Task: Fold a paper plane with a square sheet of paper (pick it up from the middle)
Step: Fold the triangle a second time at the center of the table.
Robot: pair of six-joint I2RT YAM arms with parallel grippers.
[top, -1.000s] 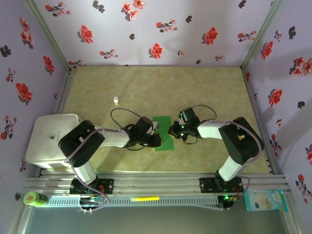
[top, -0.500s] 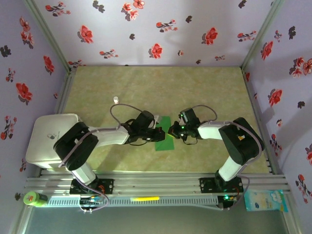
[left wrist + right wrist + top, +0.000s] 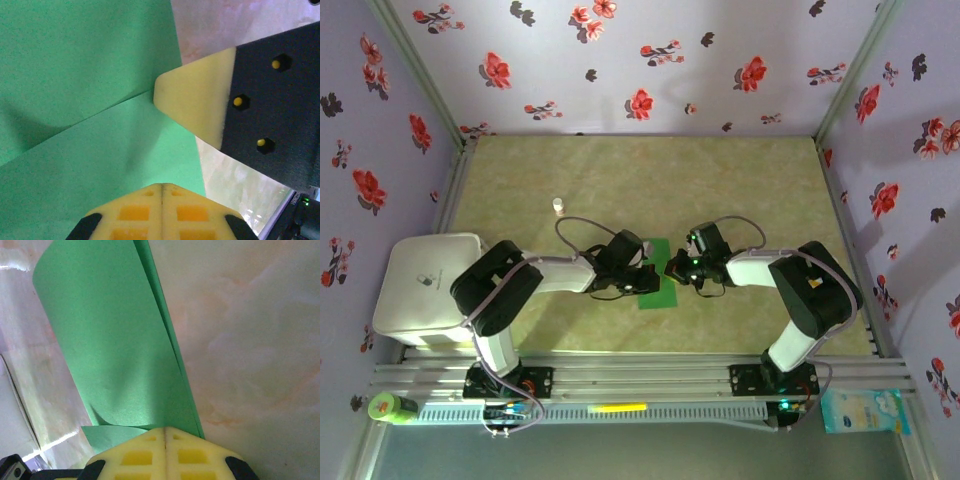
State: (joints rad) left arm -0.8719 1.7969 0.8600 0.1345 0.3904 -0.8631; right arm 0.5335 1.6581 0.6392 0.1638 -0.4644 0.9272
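Observation:
The square sheet of paper (image 3: 657, 296) lies creased and folded over itself on the table between my two grippers. My left gripper (image 3: 646, 278) rests on its left side, shut, with its tip pressed down on the green surface (image 3: 75, 75) beside a diagonal crease. My right gripper (image 3: 671, 268) meets it from the right, also shut. Its tip (image 3: 165, 430) sits on the near end of a long folded flap (image 3: 115, 340). In the left wrist view my own shut tip (image 3: 162, 186) is at the bottom, and one right fingertip (image 3: 192, 102) touches the paper's edge at the crease.
A tiny white bottle (image 3: 558, 206) stands at the back left of the mat. A white box (image 3: 425, 285) sits at the left edge. A green bottle (image 3: 390, 405) and a blue packet (image 3: 865, 410) lie by the front rail. Flowered walls enclose the table.
My left gripper has slid a little to the right over the paper, and its arm has shifted. The right gripper has stayed where it was. Both stay shut.

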